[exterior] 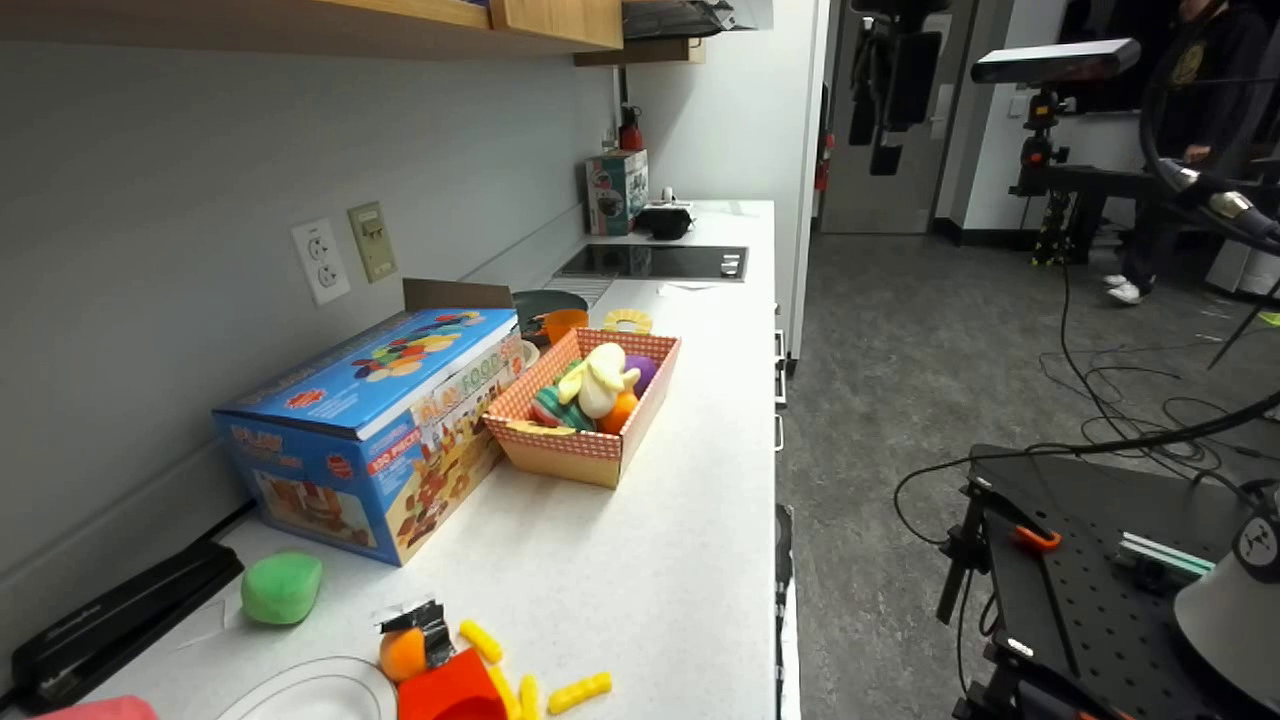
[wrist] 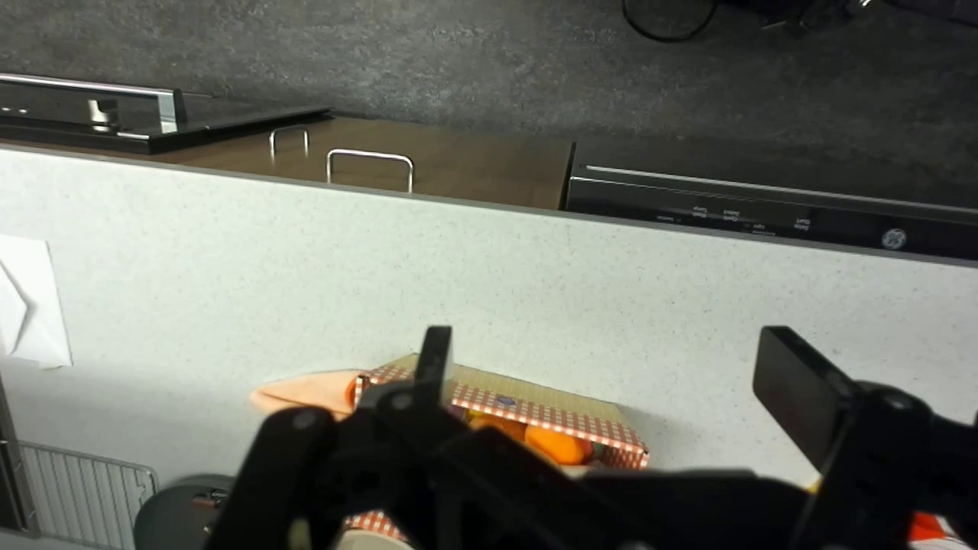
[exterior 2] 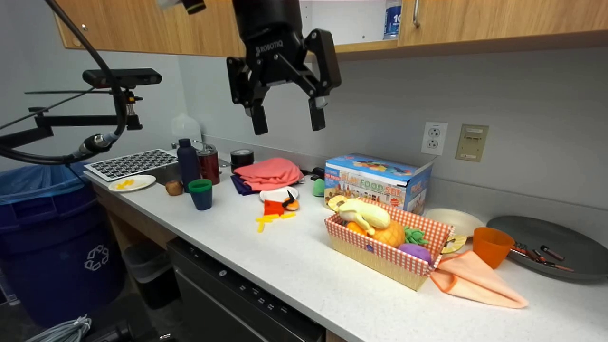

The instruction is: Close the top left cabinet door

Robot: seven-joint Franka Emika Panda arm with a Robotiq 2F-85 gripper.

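In an exterior view my end effector (exterior 2: 288, 122) hangs higher than the counter (exterior 2: 285, 247), fingers (exterior 2: 259, 121) spread wide; the top left cabinet door (exterior 2: 152, 26) appears swung open, high above, toward the counter's left edge, beside an exposed compartment (exterior 2: 342, 21) holding a bottle (exterior 2: 392, 21). In an exterior view a blue box (exterior: 375, 430) stands along the counter's wall edge, a checkered basket (exterior: 565, 462) just beside it, nearer the front edge. In the wrist view my fingers stand well apart, one covering part of the basket.
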